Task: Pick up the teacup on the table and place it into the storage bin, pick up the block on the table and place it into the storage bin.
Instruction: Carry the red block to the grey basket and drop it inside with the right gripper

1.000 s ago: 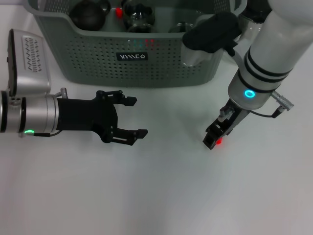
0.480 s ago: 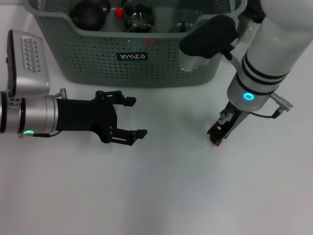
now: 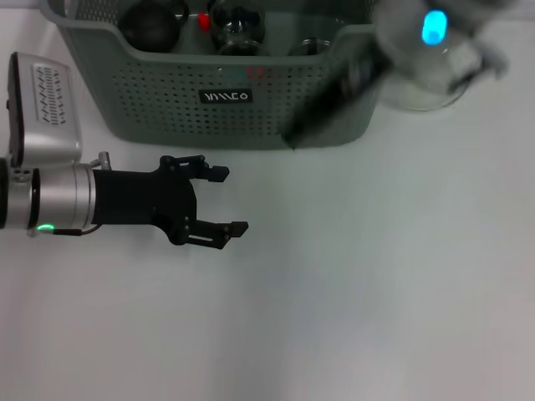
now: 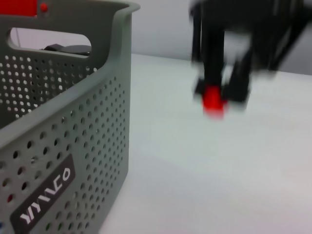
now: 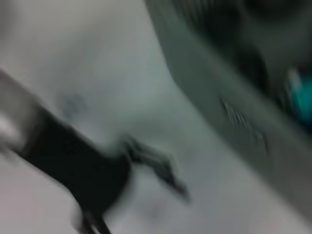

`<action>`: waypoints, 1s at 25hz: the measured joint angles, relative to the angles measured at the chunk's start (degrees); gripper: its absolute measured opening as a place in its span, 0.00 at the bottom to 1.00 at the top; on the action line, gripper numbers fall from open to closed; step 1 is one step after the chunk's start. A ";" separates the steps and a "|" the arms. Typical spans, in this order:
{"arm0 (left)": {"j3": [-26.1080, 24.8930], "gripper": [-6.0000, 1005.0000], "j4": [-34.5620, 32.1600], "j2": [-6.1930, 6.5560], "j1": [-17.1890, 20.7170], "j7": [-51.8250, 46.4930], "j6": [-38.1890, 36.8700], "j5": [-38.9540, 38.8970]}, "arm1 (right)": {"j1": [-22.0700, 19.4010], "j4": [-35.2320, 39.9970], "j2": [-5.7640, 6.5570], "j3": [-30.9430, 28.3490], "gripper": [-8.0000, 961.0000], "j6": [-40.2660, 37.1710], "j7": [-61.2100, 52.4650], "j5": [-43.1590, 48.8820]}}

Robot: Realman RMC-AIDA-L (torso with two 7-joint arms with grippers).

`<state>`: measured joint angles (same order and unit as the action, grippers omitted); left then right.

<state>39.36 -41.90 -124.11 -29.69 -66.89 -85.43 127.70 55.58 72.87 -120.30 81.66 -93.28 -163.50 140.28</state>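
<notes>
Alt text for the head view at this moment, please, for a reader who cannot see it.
The right gripper is a dark motion-blurred streak in front of the grey-green storage bin, which already holds several dark and glass items. The left gripper hovers open over the white table, just in front of the bin.

White table; black round pot behind.

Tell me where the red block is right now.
The block shows in the left wrist view, held at the tip of the right gripper above the table, beside the bin.
</notes>
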 joint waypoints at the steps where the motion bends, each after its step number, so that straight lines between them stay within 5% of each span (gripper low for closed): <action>1: 0.01 0.88 -0.01 0.01 0.05 0.00 -0.02 0.00 | 1.09 1.69 0.12 -3.28 0.23 -1.00 0.81 -1.58; 6: 0.04 0.88 -0.03 0.01 0.14 0.01 -0.10 0.00 | 9.70 -0.44 1.12 -20.20 0.23 -1.21 6.20 -2.90; 11: 0.04 0.88 -0.03 -0.07 0.09 0.00 -0.13 0.01 | 15.12 -16.03 3.67 -21.04 0.24 10.36 10.30 1.17; 15: 0.02 0.88 -0.03 -0.08 -0.02 0.00 -0.32 0.00 | 16.65 -23.71 2.86 -20.18 0.24 16.91 12.99 6.09; 21: 0.23 0.88 -0.03 0.01 -0.15 -0.29 -0.44 0.00 | 15.64 -24.46 0.85 -18.06 0.25 21.82 12.91 10.94; 25: 0.33 0.88 -0.03 0.01 -0.18 -0.30 -0.44 -0.04 | 14.44 -24.00 0.32 -17.85 0.41 23.89 13.20 11.29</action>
<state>39.69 -41.92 -124.10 -29.86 -67.18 -85.87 127.66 70.02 48.87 -119.97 63.81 -69.39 -150.30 151.57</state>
